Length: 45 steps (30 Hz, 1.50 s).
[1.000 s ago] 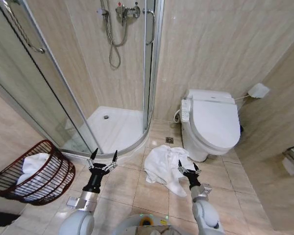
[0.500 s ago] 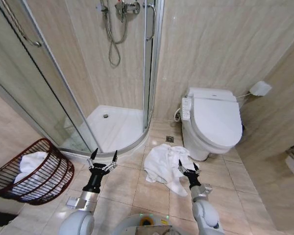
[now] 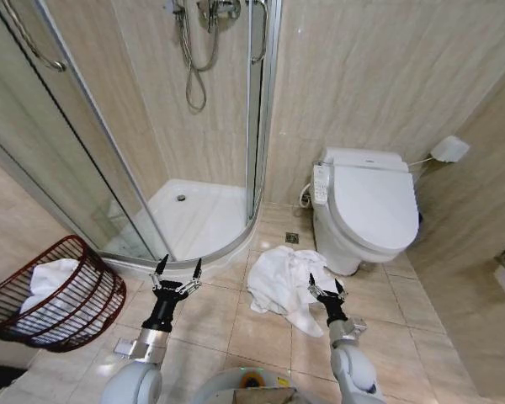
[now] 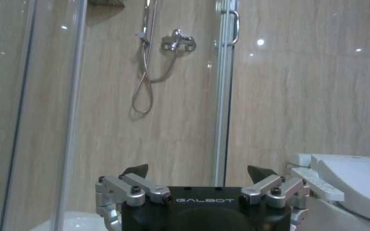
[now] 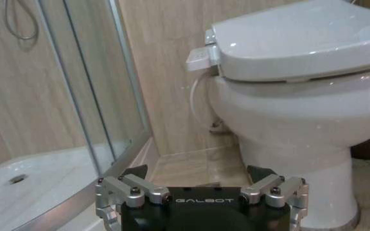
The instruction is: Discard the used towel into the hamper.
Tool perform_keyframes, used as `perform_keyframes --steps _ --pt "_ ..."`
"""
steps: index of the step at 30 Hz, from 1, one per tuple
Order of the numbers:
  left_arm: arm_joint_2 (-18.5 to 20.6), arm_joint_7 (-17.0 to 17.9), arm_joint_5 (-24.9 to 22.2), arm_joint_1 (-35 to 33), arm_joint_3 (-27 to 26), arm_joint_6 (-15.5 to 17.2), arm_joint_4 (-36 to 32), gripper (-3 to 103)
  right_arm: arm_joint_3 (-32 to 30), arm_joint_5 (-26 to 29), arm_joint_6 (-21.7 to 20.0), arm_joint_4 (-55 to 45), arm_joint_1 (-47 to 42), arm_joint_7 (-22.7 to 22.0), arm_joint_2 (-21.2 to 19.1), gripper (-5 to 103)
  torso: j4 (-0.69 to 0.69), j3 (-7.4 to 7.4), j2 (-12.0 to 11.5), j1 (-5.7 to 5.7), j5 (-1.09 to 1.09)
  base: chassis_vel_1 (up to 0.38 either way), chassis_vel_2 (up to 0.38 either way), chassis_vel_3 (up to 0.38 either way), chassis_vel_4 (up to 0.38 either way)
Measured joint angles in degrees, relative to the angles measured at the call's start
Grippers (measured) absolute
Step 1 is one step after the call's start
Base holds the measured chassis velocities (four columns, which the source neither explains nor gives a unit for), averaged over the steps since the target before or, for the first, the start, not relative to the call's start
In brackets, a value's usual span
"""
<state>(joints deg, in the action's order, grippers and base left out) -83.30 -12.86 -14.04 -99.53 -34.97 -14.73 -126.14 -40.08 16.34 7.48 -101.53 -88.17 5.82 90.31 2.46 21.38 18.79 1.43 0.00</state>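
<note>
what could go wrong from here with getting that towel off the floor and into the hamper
1. The towel lies spread and crumpled beside the toilet; the open right gripper may pinch only a fold and drag the rest.
2. The hamper sits far off on the robot's left, tilted and already holding white cloth, so a drop could miss or spill.

Black wrist housing marked GALBOT, silver screwed finger links, dark pointed tips, grey rounded forearms.

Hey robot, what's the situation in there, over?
Left gripper and right gripper open, empty, low in front. Towel crumpled on floor by toilet, ahead of right gripper. Hamper far left, white cloth inside. Nothing in the way.
</note>
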Motion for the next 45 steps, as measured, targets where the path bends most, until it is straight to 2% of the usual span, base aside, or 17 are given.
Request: perform_keyframes --steps 5,13,27,35,38,45 --pt "0.00 0.00 0.00 0.00 0.00 0.00 0.00 100 -0.36 0.15 -0.20 0.53 -0.25 1.81 -0.01 100 0.00 0.09 0.15 0.06 0.00 0.000 0.000 0.000 0.000" --pt "0.00 0.00 0.00 0.00 0.00 0.00 0.00 100 -0.53 0.51 0.40 1.32 -0.33 2.17 -0.28 100 0.00 0.18 0.33 0.12 0.00 -0.011 0.016 0.016 -0.008" --pt "0.00 0.00 0.00 0.00 0.00 0.00 0.00 100 0.24 2.69 1.93 5.19 0.51 4.89 -0.75 100 0.01 0.31 0.50 0.23 0.01 -0.168 0.172 0.181 -0.174" --pt "0.00 0.00 0.00 0.01 0.00 0.00 0.00 100 1.97 4.23 -2.78 7.54 -0.04 6.99 -0.86 100 -0.02 0.33 0.58 0.25 -0.01 -0.072 0.068 0.013 -0.033" --pt "0.01 0.00 0.00 -0.01 0.00 0.00 0.00 100 2.25 4.68 -5.20 10.60 1.34 7.35 -2.15 100 0.00 0.33 0.62 0.22 -0.02 0.055 -0.025 -0.076 -0.001" --pt "0.00 0.00 0.00 -0.01 0.00 0.00 0.00 100 2.75 4.67 -7.19 17.71 4.30 7.63 -4.56 100 0.00 0.37 0.62 0.24 0.01 0.015 -0.007 -0.012 0.011"
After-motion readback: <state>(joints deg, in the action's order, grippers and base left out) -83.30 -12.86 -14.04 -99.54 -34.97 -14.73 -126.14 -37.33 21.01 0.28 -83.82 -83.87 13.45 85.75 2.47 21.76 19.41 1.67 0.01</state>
